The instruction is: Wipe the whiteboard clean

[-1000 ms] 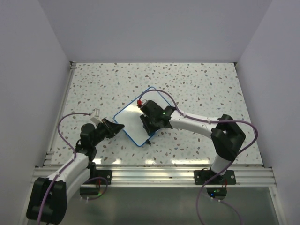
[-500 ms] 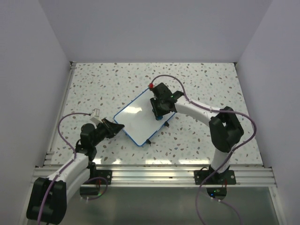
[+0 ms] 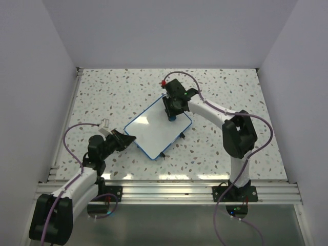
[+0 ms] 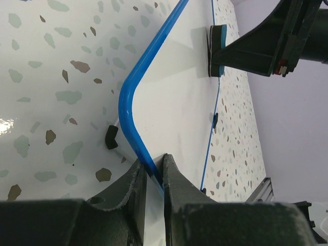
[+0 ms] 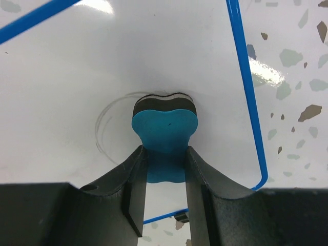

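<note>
The whiteboard (image 3: 156,130), white with a thin blue rim, lies tilted on the speckled table. My left gripper (image 3: 129,139) is shut on the board's rim at its near left corner (image 4: 134,133). My right gripper (image 3: 171,114) is shut on a small blue eraser block (image 5: 165,128) and presses it flat on the board near the far right corner. The eraser also shows in the left wrist view (image 4: 217,50). Faint grey curved scribbles (image 5: 105,125) lie on the board just left of the eraser. A small black tab (image 4: 110,136) sits under the rim by the left fingers.
The speckled table (image 3: 102,97) has white walls at left, back and right. A metal rail (image 3: 169,192) runs along the near edge. Purple cables loop from both arms. A red knob (image 3: 163,82) sits on the right wrist.
My right gripper has slid the eraser from the board's middle toward its far right corner. The left gripper and the board have stayed in place.
</note>
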You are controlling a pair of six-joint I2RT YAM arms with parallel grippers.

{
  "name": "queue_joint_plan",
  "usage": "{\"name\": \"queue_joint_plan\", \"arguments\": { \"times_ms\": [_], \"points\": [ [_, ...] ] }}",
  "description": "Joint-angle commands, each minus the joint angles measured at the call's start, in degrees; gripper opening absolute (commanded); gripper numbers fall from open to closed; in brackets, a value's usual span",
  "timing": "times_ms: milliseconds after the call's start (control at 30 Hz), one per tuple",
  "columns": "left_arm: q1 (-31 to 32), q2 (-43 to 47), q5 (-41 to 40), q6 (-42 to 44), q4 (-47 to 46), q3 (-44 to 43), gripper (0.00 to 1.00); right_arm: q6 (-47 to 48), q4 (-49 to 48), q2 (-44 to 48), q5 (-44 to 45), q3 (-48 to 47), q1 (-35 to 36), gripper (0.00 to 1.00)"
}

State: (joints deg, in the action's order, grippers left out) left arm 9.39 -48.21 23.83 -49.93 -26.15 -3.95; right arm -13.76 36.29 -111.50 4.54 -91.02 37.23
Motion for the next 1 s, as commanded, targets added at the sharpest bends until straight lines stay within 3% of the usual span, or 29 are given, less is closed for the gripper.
{"name": "queue_joint_plan", "arguments": {
  "times_ms": [0,333,500,967],
  "points": [
    [0.0,-1.0,0.2,6.1,3.7,7.9,0.0,1.5,2.6,-1.4,-1.7,-4.7,1.6,0.0],
    [0.0,-0.7,0.0,6.2,4.4,7.5,0.0,0.7,3.9,-2.2,-1.6,-6.8,12.1,0.0],
    [0.0,-0.1,-0.3,6.1,4.6,7.5,0.0,0.3,5.0,-2.1,-0.9,-7.7,13.1,0.0],
    [0.0,-0.6,-0.4,6.1,3.9,7.9,0.0,2.7,8.1,-6.2,-2.6,-10.6,0.6,0.0]
  ]
}}
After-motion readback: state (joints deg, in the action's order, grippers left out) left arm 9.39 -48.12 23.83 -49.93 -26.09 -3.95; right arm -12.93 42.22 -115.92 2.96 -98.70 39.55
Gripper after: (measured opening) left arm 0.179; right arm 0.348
